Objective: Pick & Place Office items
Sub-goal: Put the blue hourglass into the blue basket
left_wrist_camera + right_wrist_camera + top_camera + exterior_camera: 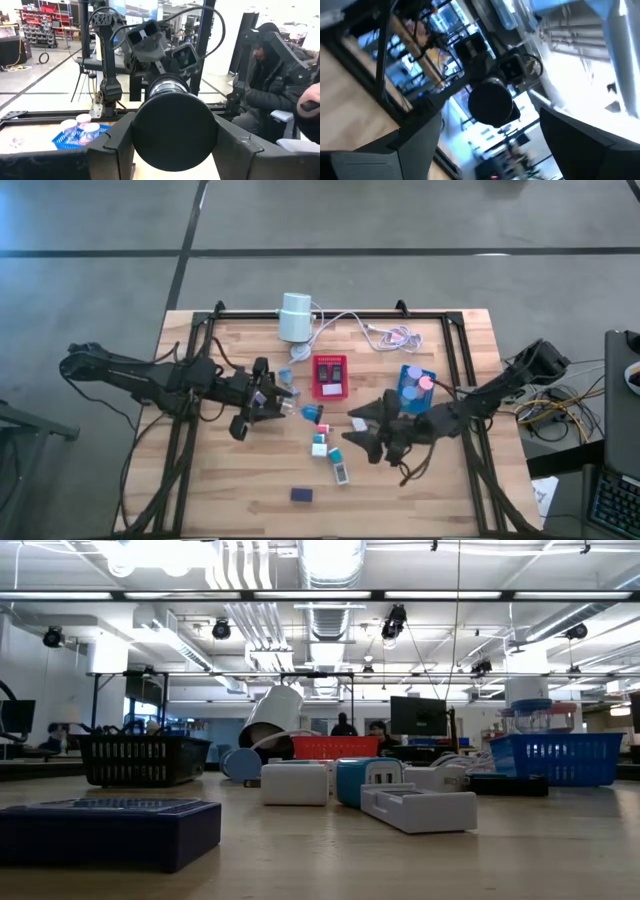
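My left gripper (281, 398) (175, 137) hovers left of the red tray (330, 376), shut on a black round piece (175, 127). My right gripper (359, 430) (490, 145) is open near the table's middle, its fingers spread wide with nothing between them. Loose office items lie flat on the wood between the arms: a teal block (337, 454) (365, 780), white blocks (319, 448) (295, 783), a white piece (342, 473) (420, 808) and a navy block (302, 494) (105, 830). Neither gripper shows in the low view. My left gripper pinches the black round piece between its two fingers, which sit on opposite sides of its rim (137, 132). The fingers point level toward the table's right side. The piece's flat round face is turned toward the wrist camera. It is lifted clear.
The blue tray (415, 390) (555, 758) holds clear jars with pink and blue-purple tops. A black tray (145, 760) and the red tray (335, 747) stand farther back. A white cylinder (296, 317) with a cable (385, 333) lies near the far edge. A seated person (272, 85) is beyond the table.
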You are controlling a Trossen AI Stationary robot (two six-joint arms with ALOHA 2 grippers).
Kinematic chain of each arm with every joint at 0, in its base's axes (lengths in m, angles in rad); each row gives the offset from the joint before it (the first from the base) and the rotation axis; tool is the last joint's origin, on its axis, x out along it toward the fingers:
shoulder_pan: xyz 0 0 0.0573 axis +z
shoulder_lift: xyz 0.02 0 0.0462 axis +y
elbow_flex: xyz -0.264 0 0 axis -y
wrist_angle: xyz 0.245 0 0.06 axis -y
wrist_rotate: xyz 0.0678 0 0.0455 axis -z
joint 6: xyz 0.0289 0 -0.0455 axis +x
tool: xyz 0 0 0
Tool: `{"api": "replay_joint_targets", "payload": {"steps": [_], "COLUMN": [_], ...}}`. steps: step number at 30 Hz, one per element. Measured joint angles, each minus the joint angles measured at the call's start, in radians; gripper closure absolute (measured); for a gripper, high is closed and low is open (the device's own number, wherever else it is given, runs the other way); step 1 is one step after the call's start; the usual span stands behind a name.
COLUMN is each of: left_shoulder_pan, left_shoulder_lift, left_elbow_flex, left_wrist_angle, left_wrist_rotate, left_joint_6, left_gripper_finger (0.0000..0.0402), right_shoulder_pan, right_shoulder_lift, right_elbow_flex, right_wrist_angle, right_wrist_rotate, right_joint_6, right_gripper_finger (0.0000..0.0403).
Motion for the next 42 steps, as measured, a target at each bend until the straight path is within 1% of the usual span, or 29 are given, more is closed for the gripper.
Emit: {"api": "replay_joint_targets", "payload": {"steps": [6, 14, 20, 25, 30, 33, 40, 42], "left_shoulder_pan": [0.000, 0.013, 0.016, 0.017, 0.018, 0.018, 0.022, 0.023], "left_shoulder_lift": [0.040, 0.094, 0.110, 0.120, 0.121, 0.121, 0.121, 0.121], "left_elbow_flex": [-0.001, -0.001, -0.001, -0.001, -0.001, -0.001, -0.001, -0.001], "left_wrist_angle": [0.062, 0.126, 0.126, 0.128, 0.127, 0.124, 0.124, 0.124], "left_wrist_rotate": [0.000, -0.001, -0.001, -0.001, -0.001, -0.001, -0.001, -0.001], "left_joint_6": [-0.026, -0.045, -0.056, -0.059, -0.057, -0.055, -0.052, -0.052], "left_gripper_finger": [0.0207, 0.0207, 0.0207, 0.0207, 0.0207, 0.0207, 0.0207, 0.0207], "right_shoulder_pan": [-0.033, -0.036, -0.038, -0.049, -0.052, -0.050, -0.050, -0.051], "right_shoulder_lift": [0.051, 0.120, 0.180, 0.224, 0.246, 0.248, 0.248, 0.248], "right_elbow_flex": [0.018, 0.119, 0.182, 0.231, 0.250, 0.247, 0.245, 0.245], "right_wrist_angle": [0.010, 0.005, 0.006, 0.006, 0.006, 0.007, 0.007, 0.006], "right_wrist_rotate": [0.008, 0.083, 0.085, 0.171, 0.180, 0.180, 0.183, 0.184], "right_joint_6": [-0.039, -0.134, -0.176, -0.182, -0.182, -0.182, -0.182, -0.182], "right_gripper_finger": [0.0074, 0.0074, 0.0074, 0.0074, 0.0078, 0.0099, 0.0190, 0.0202]}}
